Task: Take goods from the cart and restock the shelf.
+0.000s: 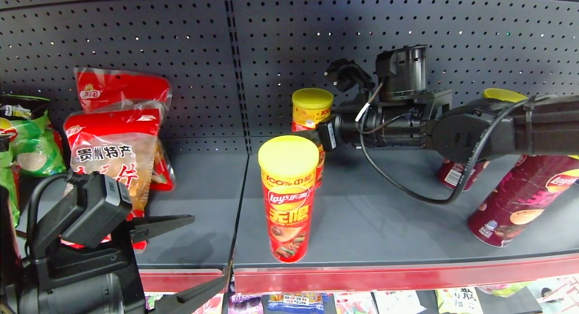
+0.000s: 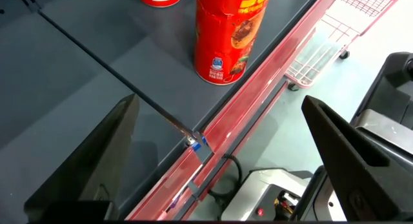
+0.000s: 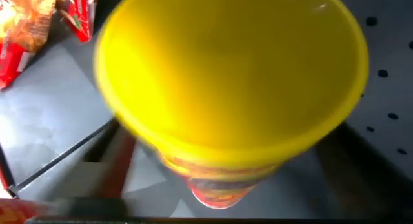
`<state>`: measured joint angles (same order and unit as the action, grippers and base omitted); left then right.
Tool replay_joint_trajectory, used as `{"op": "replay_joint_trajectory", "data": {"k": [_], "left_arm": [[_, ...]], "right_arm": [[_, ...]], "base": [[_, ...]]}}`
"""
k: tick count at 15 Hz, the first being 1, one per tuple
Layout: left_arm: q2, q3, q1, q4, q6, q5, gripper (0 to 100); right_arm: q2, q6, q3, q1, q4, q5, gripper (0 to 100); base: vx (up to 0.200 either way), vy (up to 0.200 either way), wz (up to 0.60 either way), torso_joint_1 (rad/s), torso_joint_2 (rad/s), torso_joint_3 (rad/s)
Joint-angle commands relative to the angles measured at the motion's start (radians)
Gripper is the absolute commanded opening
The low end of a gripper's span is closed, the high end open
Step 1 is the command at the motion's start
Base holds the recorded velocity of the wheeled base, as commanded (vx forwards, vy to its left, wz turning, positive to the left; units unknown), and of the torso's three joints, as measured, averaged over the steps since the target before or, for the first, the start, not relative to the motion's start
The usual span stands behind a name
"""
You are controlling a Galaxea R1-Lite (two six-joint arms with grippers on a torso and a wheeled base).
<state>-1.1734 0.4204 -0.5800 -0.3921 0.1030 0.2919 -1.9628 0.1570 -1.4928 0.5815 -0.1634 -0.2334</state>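
Note:
A red chip can with a yellow lid (image 1: 288, 201) stands upright near the shelf's front edge, and its base shows in the left wrist view (image 2: 226, 43). Behind it stands a second yellow-lidded can (image 1: 311, 107), seen from above with its lid close up (image 3: 232, 75). My right gripper (image 1: 318, 140) reaches in from the right and is opening around this rear can, with dark fingers (image 3: 113, 162) on both sides of its body. My left gripper (image 1: 208, 249) hangs open and empty at the lower left, in front of the shelf edge (image 2: 219, 101).
Red snack bags (image 1: 115, 142) and green bags (image 1: 27, 142) fill the shelf's left. A dark maroon can (image 1: 520, 201) leans at the right, with another can (image 1: 452, 173) behind the arm. The shelf has a red front rail (image 1: 384, 275). A pink wire cart (image 2: 335, 30) stands below.

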Motion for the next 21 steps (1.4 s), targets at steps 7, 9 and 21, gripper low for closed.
{"op": "replay_joint_trajectory", "data": {"k": [7,9,21], "left_arm": [[-0.055,0.029,0.0,-0.004,0.0,0.0,100],[-0.089,0.057,0.0,-0.005,0.0,0.0,100],[-0.336,0.167,0.062,-0.008,0.003,-0.137,100]], "right_arm": [[0.309,-0.007,0.364,0.004,0.004,0.042,100],[0.42,-0.008,0.479,0.004,0.002,0.042,100],[1.265,-0.01,1.083,-0.035,0.018,0.052,100]], "base": [[0.0,0.0,0.0,0.0,0.0,0.0],[0.0,0.0,0.0,0.0,0.0,0.0],[0.0,0.0,0.0,0.0,0.0,0.0]]}}
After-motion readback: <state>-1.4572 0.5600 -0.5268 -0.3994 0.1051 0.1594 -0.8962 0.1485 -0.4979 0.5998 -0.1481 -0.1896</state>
